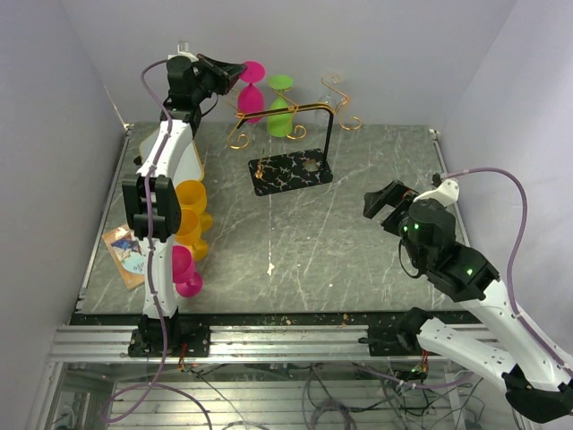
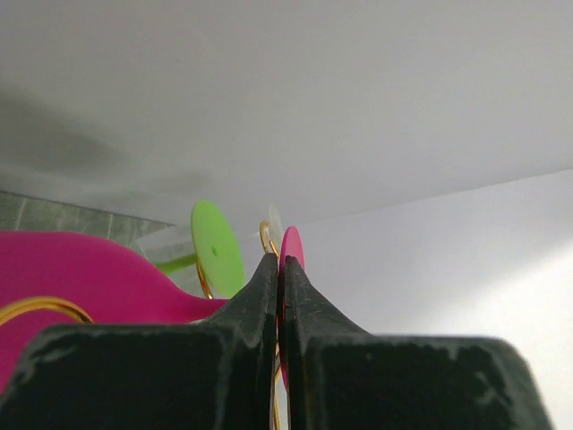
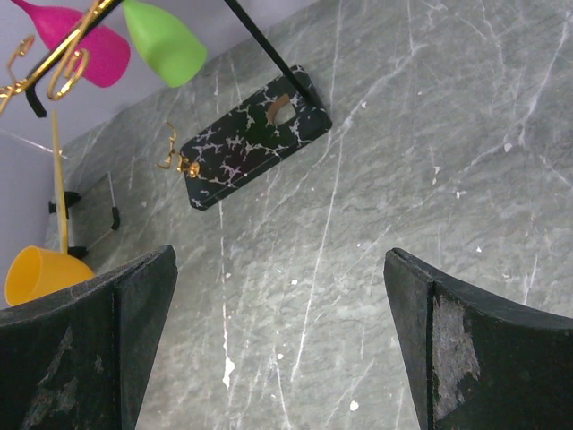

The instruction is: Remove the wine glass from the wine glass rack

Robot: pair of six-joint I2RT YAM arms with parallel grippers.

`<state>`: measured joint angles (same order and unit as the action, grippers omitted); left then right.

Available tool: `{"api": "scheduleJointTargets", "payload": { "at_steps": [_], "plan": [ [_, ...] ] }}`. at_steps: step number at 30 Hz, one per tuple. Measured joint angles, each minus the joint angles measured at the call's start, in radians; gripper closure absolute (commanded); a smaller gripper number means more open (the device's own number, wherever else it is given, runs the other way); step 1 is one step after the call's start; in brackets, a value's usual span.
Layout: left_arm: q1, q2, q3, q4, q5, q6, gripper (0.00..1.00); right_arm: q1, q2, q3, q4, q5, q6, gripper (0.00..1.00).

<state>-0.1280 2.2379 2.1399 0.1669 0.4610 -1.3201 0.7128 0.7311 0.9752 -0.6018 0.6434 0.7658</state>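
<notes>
The wine glass rack [image 1: 309,109] is gold wire on a black post with a black veined base [image 1: 288,172], and it stands at the back of the table. A pink wine glass [image 1: 251,90] and a green wine glass [image 1: 280,107] hang upside down on it. My left gripper [image 1: 231,72] is raised at the rack's left end. In the left wrist view its jaws [image 2: 279,260] are shut, with the pink glass's round foot [image 2: 293,246] pinched between them. The green foot [image 2: 218,246] is just behind. My right gripper [image 1: 387,204] is open and empty over the table's right side.
Two yellow glasses [image 1: 190,219] and one pink glass stand along the left edge, beside a printed card [image 1: 125,255]. A clear glass [image 1: 336,90] seems to hang at the rack's right end. Grey walls close in the back and sides. The right wrist view shows the rack's base [image 3: 251,139].
</notes>
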Motion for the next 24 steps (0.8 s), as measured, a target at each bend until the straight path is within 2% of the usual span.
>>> {"api": "scheduleJointTargets", "payload": {
  "at_steps": [10, 15, 24],
  "plan": [
    [0.025, 0.063, 0.062, 0.093, 0.0, -0.058, 0.93, 0.0, -0.016, 0.031, -0.005, 0.001, 0.005, 0.0],
    [0.076, 0.063, 0.062, 0.137, -0.003, -0.064, 0.93, 0.0, -0.016, 0.031, -0.006, 0.0, 0.008, 0.0],
    [0.19, 0.019, 0.053, 0.108, -0.005, -0.014, 0.93, 0.0, -0.012, 0.031, -0.004, -0.004, 0.009, 0.0]
  ]
}}
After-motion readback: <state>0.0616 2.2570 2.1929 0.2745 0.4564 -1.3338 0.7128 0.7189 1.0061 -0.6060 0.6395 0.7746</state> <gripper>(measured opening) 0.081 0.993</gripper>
